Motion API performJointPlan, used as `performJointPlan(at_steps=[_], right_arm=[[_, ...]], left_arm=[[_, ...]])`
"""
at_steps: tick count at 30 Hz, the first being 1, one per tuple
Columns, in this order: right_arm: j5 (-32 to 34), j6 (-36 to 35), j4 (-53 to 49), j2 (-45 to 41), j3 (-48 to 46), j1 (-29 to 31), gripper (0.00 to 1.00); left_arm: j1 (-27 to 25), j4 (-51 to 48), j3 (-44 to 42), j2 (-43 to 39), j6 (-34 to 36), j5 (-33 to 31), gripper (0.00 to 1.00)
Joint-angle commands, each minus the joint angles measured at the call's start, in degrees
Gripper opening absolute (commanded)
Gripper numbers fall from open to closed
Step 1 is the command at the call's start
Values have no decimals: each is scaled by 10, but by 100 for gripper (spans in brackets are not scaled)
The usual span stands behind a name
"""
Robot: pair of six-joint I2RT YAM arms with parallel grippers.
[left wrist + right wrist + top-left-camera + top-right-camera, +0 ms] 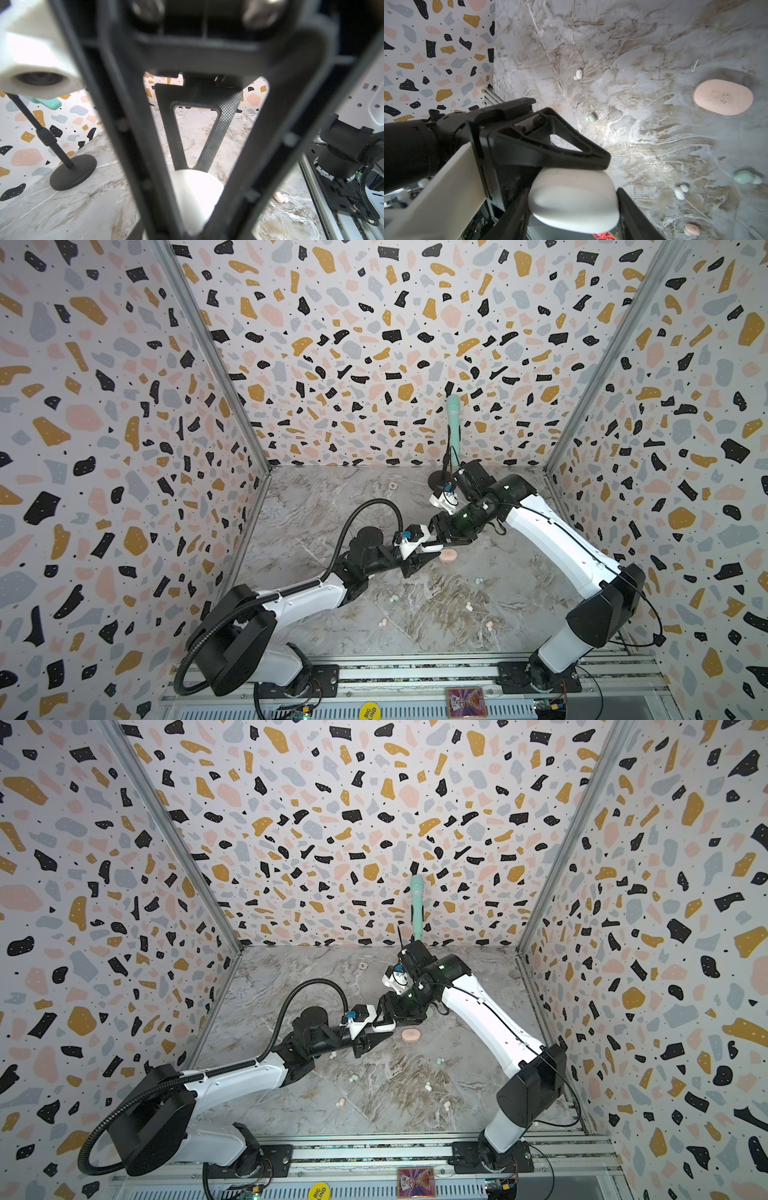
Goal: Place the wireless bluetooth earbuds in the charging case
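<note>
In a top view the left gripper [430, 558] and the right gripper [437, 539] stood tip to tip over the middle of the marble table [316, 506], with the white charging case [431, 547] between them; the pink charging case [449, 556] lay shut just beside them; the wireless bluetooth earbuds [478, 581] lay scattered loose on the table, nearer the arm bases.

In the left wrist view the left gripper's jaws were partly open; the white charging case [197, 197] was held between them; a pink earbud [280, 197] lay on the table beyond.

In the right wrist view the right gripper [572, 207] clamped the white charging case [575, 193] between part-spread fingers; the left gripper [603, 163], partly open, held the case too.
</note>
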Motion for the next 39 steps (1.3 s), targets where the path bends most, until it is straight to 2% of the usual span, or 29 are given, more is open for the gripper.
performJointPlan(at_steps=[1,17,34,36,39], right_arm=[[-12,-5,19,-1,1,-4,47],[-28,-2,21,-8,-22,-24,45],[-23,-16,-3,-3,-15,-35,45],[-24,-16,-1,-3,-18,-35,47],[-24,-17,8,-13,-25,-35,56]], left_arm=[[-6,9,17,0,19,34,30],[-6,-13,20,-1,33,36,29],[-6,-101,42,-1,96,25,28],[-6,-98,41,-1,93,25,27],[-6,-72,34,0,69,33,26]])
